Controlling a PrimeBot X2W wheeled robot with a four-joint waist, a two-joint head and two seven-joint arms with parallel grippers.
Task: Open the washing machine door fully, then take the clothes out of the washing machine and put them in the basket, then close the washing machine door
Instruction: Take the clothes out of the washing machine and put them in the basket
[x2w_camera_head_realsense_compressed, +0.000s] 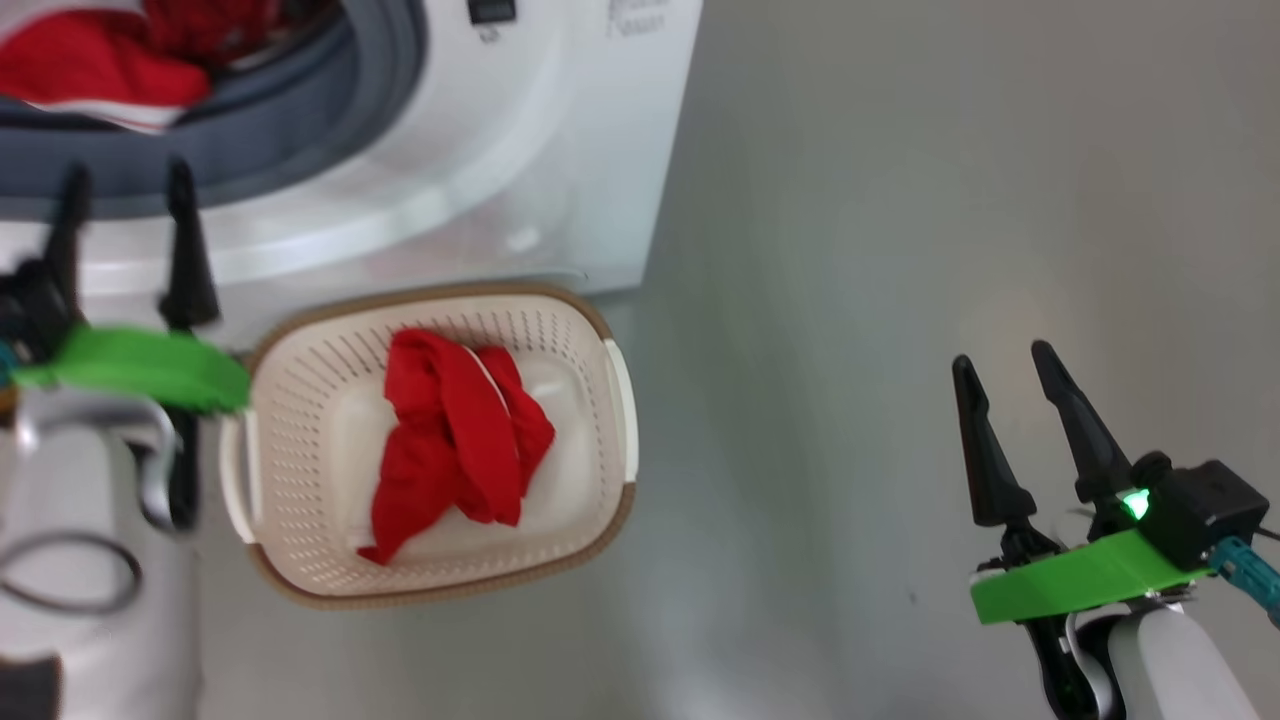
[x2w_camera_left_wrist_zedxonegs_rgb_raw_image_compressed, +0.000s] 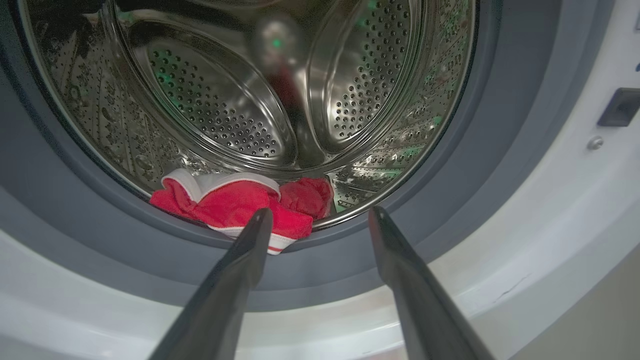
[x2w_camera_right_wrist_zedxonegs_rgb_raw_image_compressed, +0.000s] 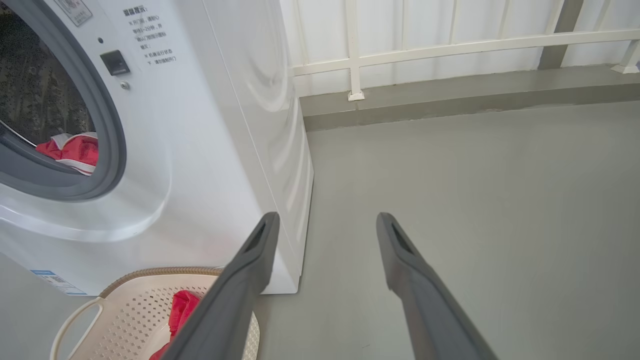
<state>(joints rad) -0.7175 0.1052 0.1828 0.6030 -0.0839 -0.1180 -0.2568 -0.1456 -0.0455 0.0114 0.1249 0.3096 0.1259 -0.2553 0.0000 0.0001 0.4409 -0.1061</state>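
The white washing machine stands with its mouth uncovered; the washing machine door is out of view. Red clothes with white trim lie at the front lip of the steel drum, on the grey seal. My left gripper is open just in front of them, its left finger overlapping the fabric in the left wrist view; whether it touches, I cannot tell. Another red garment lies in the cream basket on the floor below the machine. My right gripper hangs open and empty over bare floor, far right of the basket.
Grey floor stretches to the right of the machine. A low grey kerb and a white railing close off the back. The basket sits tight against the machine's front.
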